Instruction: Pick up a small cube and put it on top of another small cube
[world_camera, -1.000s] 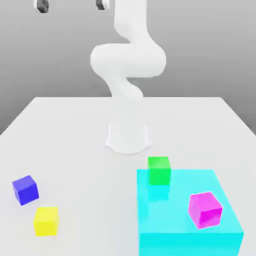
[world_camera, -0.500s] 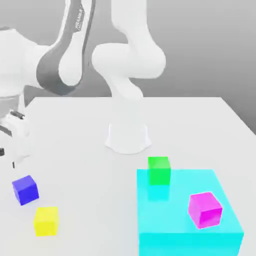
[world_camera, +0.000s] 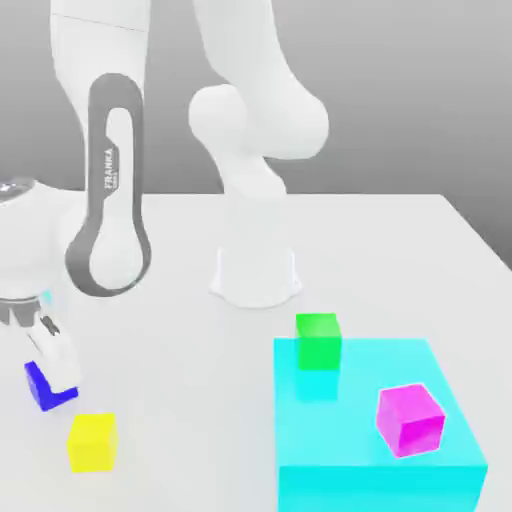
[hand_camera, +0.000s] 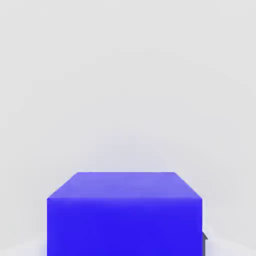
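Blue cube (world_camera: 38, 385) is sitting on the tabletop (world_camera: 180, 340) at the exterior view's left, and we are closing our tool (world_camera: 55, 375) on it, jaws pinched tight; the yellow cube (world_camera: 92, 441) is lying just beside, nearer the camera.

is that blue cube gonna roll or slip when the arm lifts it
The blue cube looks flat-faced and sharp-edged, so it should sit still, not roll. With the gripper shut on its parallel sides, it will probably lift squarely. Its smooth, glossy-looking faces might let it slip if the squeeze is light.
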